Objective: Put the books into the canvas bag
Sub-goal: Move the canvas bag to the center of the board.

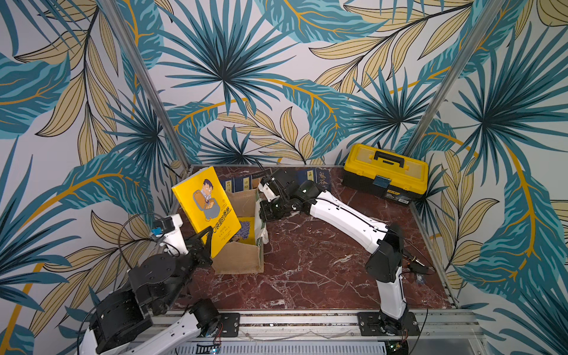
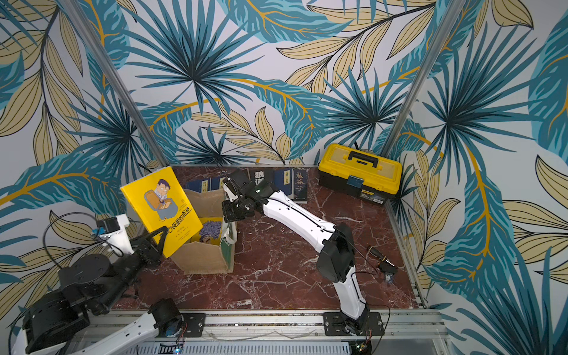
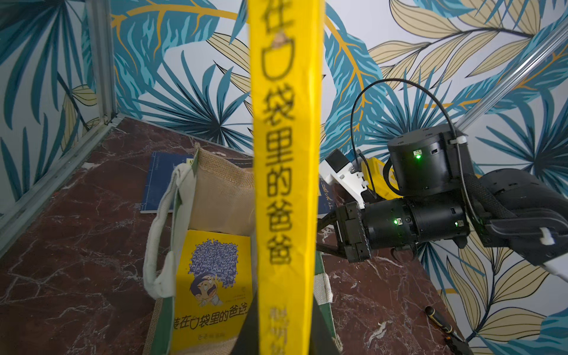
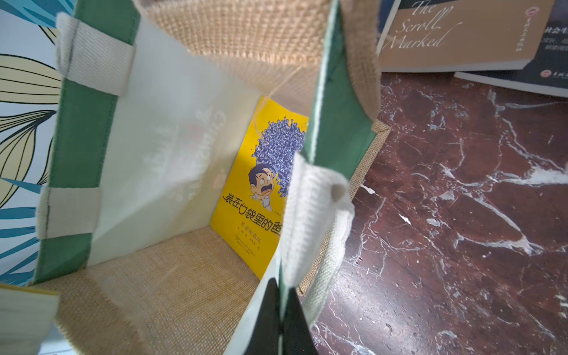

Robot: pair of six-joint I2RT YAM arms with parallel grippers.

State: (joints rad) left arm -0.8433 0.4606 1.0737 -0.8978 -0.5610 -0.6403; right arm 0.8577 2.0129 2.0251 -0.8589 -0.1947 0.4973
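My left gripper (image 1: 206,238) (image 3: 284,333) is shut on the lower edge of a bright yellow book (image 1: 206,209) (image 2: 159,209) (image 3: 285,153). It holds the book upright and tilted over the left side of the canvas bag (image 1: 238,261) (image 2: 203,258) (image 3: 221,190). The bag stands open with another yellow book (image 1: 246,229) (image 3: 212,276) (image 4: 258,199) lying flat inside. At the bag's right side, my right gripper (image 1: 263,212) (image 2: 229,213) (image 4: 281,295) is shut on the white-and-green panel (image 4: 335,123) at the rim, by a white handle. Several navy and dark books (image 1: 242,183) (image 2: 299,184) lie along the back wall.
A yellow-and-black toolbox (image 1: 385,172) (image 2: 359,172) sits at the back right corner. A screwdriver (image 1: 415,261) (image 2: 381,258) lies near the right edge of the red marble table (image 1: 307,270). A brown book (image 4: 461,33) lies just behind the bag. Metal rails border the table.
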